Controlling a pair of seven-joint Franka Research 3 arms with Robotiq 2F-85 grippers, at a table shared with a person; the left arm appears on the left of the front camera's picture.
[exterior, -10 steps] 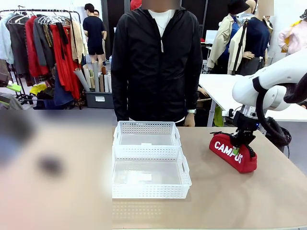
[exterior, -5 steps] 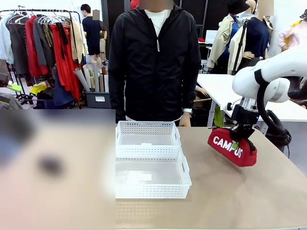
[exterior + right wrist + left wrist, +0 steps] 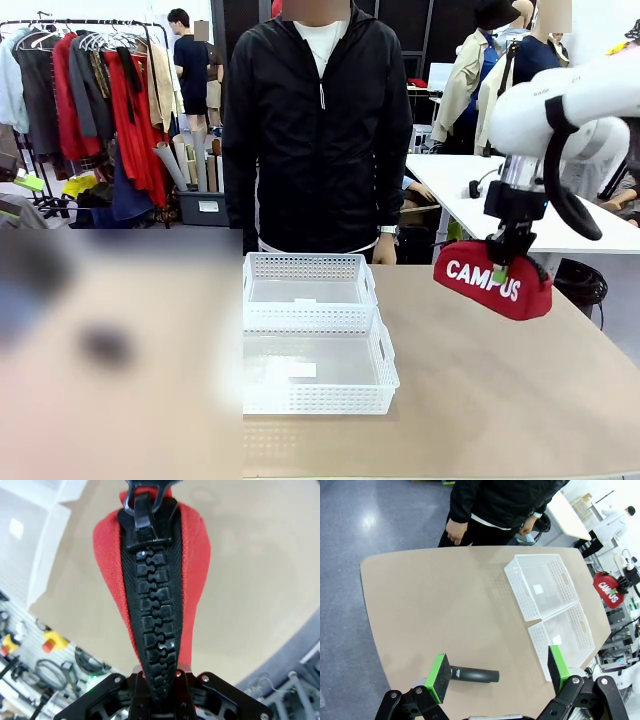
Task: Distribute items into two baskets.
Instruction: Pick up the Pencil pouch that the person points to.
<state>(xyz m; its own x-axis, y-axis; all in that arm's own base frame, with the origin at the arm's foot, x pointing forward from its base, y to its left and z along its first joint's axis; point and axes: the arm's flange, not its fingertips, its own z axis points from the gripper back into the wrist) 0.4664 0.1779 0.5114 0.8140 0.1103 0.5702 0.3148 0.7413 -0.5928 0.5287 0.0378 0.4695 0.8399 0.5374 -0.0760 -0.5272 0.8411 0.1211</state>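
Observation:
The red "CAMPUS" pouch [image 3: 490,283] hangs above the table's right side, tilted, with my right gripper [image 3: 511,259] shut on its top. In the right wrist view the pouch [image 3: 192,565] stretches away from that gripper [image 3: 159,678], its black zip pinched between the fingers. Two white baskets sit end to end at the table's middle: the far one [image 3: 305,268] and the near one [image 3: 315,401], both empty. High over the table's left part, my left gripper [image 3: 497,673] stands open. The black stapler [image 3: 472,674] lies on the table far below it. Both baskets [image 3: 519,580] [image 3: 536,636] and the pouch [image 3: 608,587] appear further off.
A person in a black jacket [image 3: 318,130] stands at the table's far edge behind the baskets, hands [image 3: 456,530] down at their sides. The left of the front view is blurred. A white table [image 3: 450,185] stands behind on the right.
My right arm has raised the pouch off the table and carried it slightly right. The baskets have not moved. The person has shifted a little.

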